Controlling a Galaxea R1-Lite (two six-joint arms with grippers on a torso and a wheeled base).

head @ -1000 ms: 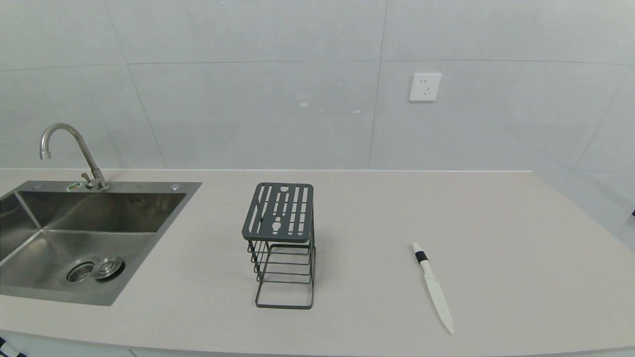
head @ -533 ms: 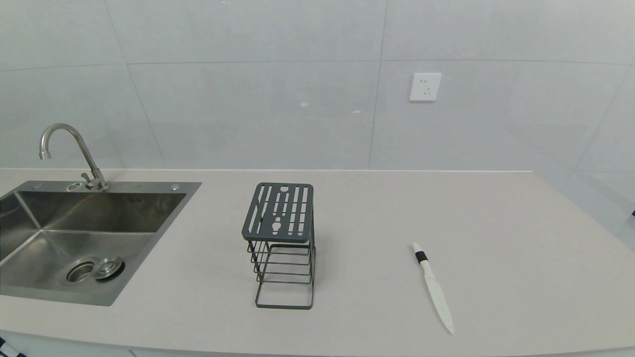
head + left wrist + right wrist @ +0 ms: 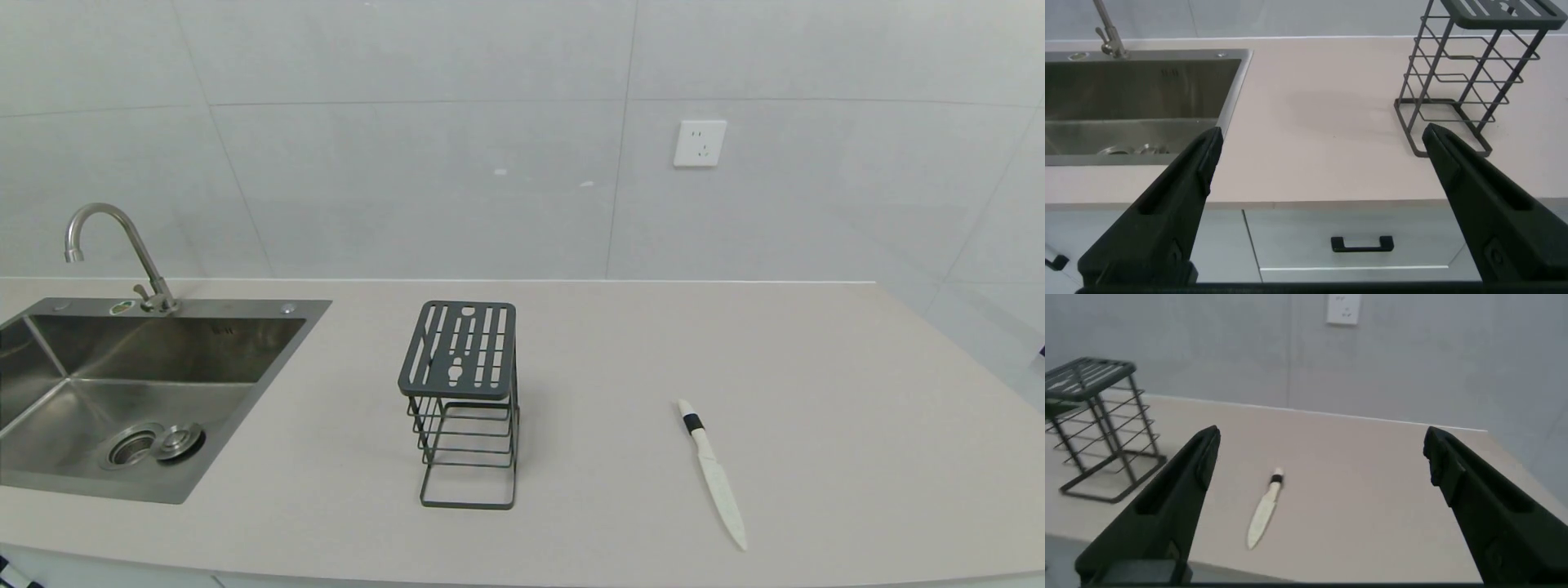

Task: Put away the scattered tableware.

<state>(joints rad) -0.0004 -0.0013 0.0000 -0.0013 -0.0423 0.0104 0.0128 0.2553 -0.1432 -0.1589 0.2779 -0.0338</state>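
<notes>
Fingers of the right gripper (image 3: 1323, 437) stand spread wide with nothing between them. Ahead of this gripper, well apart from it, a white knife (image 3: 1266, 510) lies flat on the pale worktop (image 3: 612, 367), its blade tip nearer the gripper and its black-banded handle end pointing away toward the wall. Farther toward the robot's left of the knife stands a dark wire rack (image 3: 461, 400) with a slotted top, upright and not touching the knife. The left gripper (image 3: 1320, 139) is likewise fully parted and holds nothing; it hangs off the worktop's front edge, above a drawer handle (image 3: 1362, 243). The rack is ahead of it toward the robot's right, and a steel sink (image 3: 1127, 98) with a faucet (image 3: 114, 245) lies ahead toward the left.
</notes>
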